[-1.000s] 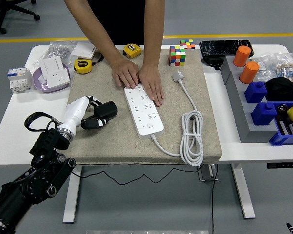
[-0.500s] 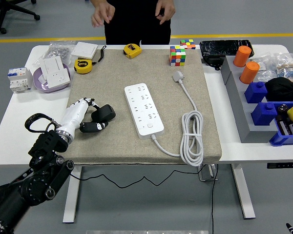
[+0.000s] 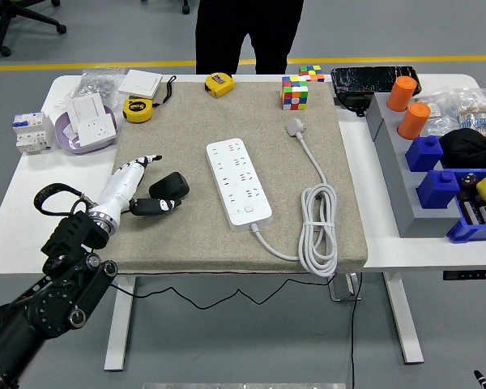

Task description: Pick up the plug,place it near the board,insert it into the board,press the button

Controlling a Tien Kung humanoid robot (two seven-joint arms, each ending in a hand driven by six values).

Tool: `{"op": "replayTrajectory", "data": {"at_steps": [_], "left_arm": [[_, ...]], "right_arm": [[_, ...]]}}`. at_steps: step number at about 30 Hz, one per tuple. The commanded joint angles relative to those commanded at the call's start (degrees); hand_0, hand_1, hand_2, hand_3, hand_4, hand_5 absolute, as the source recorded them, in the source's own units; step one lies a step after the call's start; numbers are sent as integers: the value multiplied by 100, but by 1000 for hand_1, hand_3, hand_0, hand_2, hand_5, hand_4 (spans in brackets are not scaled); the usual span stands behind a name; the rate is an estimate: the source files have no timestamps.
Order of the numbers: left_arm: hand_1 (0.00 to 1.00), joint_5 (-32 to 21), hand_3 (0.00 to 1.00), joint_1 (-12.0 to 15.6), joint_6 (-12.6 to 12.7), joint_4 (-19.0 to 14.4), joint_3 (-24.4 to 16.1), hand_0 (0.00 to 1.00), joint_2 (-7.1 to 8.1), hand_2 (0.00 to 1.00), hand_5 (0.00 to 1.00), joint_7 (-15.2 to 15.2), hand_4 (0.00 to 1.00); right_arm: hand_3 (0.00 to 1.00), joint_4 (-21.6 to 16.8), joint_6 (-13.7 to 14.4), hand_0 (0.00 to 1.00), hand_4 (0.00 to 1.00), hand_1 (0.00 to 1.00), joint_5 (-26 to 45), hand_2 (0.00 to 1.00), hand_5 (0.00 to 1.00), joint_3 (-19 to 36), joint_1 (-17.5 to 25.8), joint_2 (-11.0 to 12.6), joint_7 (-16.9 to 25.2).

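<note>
left hand [image 3: 138, 185] lies open, fingers straight, touching the blocky black plug [image 3: 168, 187] on coarse beige mat [image 3: 194, 235].

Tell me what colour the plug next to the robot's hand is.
Black; the plug lies on the beige mat by the left hand, clearest in the head view.

A white desk [image 3: 16, 219] on white legs [image 3: 118, 324] stands on a smooth grey floor [image 3: 251, 340]. A beige mat [image 3: 211, 235] covers the middle of the desk, reaching its near edge. Beyond the far edge a yellow line [image 3: 89, 66] runs across the floor from side to side. The black base of an office chair [image 3: 16, 20] shows at the far left corner of the view. A person in dark clothes [image 3: 247, 32] stands just behind the far edge. A thin black cable [image 3: 227, 296] hangs in a loop below the near edge. The light is even, with soft shadows under the desk.
</note>
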State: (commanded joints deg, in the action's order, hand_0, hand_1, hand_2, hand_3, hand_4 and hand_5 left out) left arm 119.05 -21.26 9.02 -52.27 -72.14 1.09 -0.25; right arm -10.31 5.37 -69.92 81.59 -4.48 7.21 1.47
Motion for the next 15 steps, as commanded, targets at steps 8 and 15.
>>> {"op": "replayTrajectory", "data": {"at_steps": [8,15], "left_arm": [[998,-1818,998,282,13,-823,-281,998,-109,998,998,-583,998],[998,-3494,998,794,-107,-2026,-719,998,-109,998,998,-1228,998]], "right_arm": [[795,0,-6,760,998,766,1,751,942,19,-4,-21,-7],[794,0,-11,760,998,766,21,751,942,18,19,-39,-4]]}}
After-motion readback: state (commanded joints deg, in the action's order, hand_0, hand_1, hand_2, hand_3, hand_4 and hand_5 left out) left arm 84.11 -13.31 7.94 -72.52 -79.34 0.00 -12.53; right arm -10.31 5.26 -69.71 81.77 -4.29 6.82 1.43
